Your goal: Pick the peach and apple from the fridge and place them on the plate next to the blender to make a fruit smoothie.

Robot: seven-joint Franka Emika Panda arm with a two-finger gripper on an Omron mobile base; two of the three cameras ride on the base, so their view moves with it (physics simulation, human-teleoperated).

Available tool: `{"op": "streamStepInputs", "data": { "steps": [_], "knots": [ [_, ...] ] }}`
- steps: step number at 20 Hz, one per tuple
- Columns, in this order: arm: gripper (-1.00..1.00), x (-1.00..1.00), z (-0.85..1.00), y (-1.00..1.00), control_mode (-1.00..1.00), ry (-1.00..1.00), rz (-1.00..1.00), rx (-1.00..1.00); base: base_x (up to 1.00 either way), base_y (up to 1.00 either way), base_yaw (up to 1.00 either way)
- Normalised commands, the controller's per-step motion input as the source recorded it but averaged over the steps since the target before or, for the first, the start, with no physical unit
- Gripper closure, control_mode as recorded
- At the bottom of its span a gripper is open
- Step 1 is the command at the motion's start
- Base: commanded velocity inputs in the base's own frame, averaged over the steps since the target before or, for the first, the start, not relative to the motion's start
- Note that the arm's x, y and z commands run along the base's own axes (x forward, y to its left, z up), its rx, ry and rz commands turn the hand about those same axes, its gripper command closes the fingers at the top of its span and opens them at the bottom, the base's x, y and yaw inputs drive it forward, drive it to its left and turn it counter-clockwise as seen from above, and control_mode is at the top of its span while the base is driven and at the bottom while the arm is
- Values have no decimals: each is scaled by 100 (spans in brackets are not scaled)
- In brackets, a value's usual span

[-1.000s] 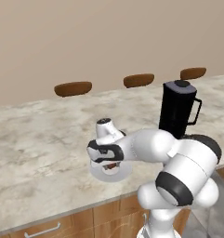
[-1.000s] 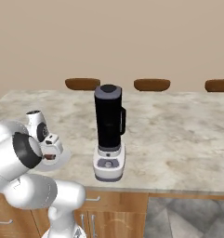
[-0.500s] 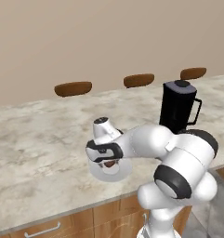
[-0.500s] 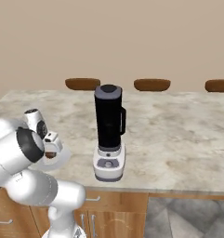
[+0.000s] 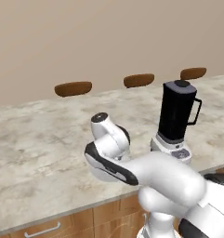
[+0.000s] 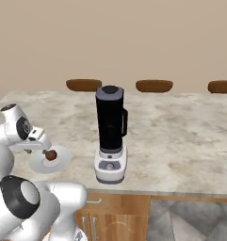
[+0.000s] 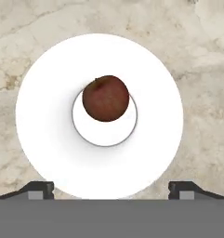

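Claw (image 7: 111, 188) fingertips are seen spread wide apart, with nothing pinched, directly above the small round white shallow plate (image 7: 43, 125). The dark red round apple (image 7: 106, 98) is rested at the plate's middle, on the marbled beige tabletop (image 6: 181, 141). The black jug-shaped blender (image 6: 110, 134) is stood just beside the plate.

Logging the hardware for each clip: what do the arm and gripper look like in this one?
The arm is glossy white with rounded, bulbous links and dark grey to black joint bands and end caps. The wrist ends in a white cylinder with a grey cap. The gripper has two small dark fingertips, blocky with lighter grey faces. No cables or markings are visible.
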Motion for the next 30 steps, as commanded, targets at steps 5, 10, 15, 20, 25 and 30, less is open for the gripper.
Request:
{"op": "streamStepInputs", "data": {
  "steps": [5, 10, 15, 20, 25, 30],
  "knots": [
    [-100, -91, 93, -39, -100, -20, -4, 1, 0, 0, 0],
    [-100, -79, 100, -64, -100, -26, -1, 5, 0, 0, 0],
    [-100, -63, 89, -57, -100, -20, 1, 11, 0, 0, 0],
    [-100, -28, 11, -17, 100, -7, -2, 2, -54, -36, -21],
    [-100, 0, 0, 0, 100, 0, 0, 0, -27, -47, -66],
    [-100, 0, 0, 0, 100, 0, 0, 0, 0, -60, -77]
  ]
}}
